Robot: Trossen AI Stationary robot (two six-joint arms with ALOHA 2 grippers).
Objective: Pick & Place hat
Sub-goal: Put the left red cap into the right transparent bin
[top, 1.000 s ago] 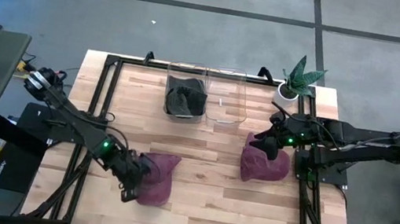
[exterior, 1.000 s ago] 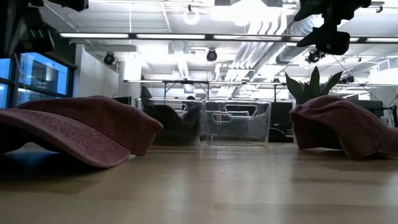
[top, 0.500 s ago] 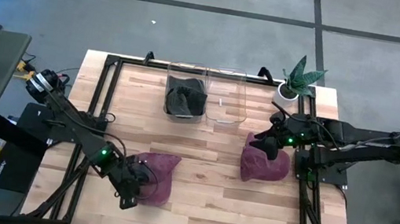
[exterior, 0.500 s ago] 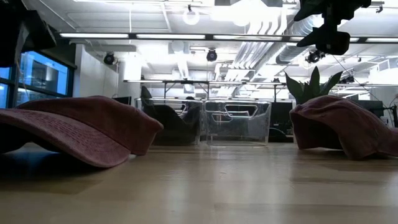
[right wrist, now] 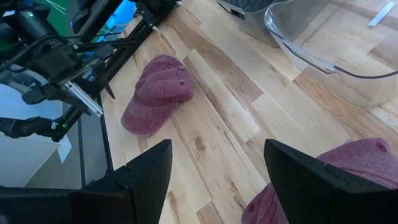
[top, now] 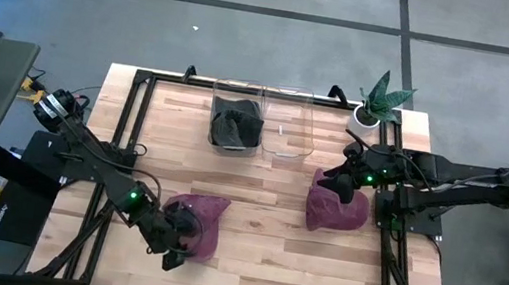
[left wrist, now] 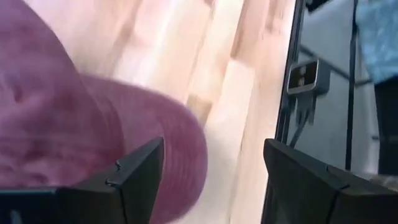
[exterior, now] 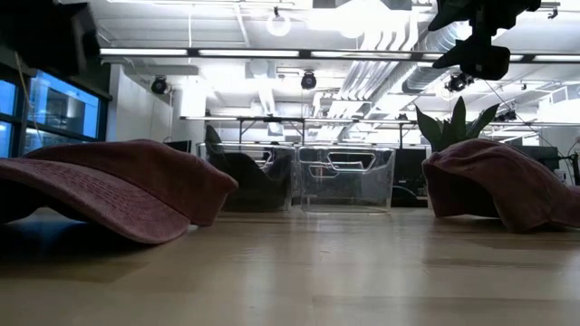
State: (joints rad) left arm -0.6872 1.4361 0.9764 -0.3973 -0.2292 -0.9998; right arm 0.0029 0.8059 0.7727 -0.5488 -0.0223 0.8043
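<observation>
Two maroon hats lie on the wooden table. The left hat [top: 200, 223] [exterior: 109, 186] rests on its rim and brim near the front left. My left gripper [top: 172, 250] [left wrist: 211, 155] is open at that hat's near-left edge, over the brim [left wrist: 155, 137]; I cannot tell whether it touches. The right hat [top: 337, 211] [exterior: 498, 181] sits at the right. My right gripper [top: 338, 180] [right wrist: 217, 155] hangs open, well above that hat's far-left side.
Two clear bins stand at the back centre: the left bin [top: 236, 118] holds a dark hat, the right bin [top: 289, 126] shows nothing inside. A potted plant [top: 378, 105] is at the back right. Black frame rails [top: 131, 124] run along the table's sides.
My left gripper has opened and has shifted a little toward the table's near edge along the left hat. The hat lies where it was, flat on the table.
</observation>
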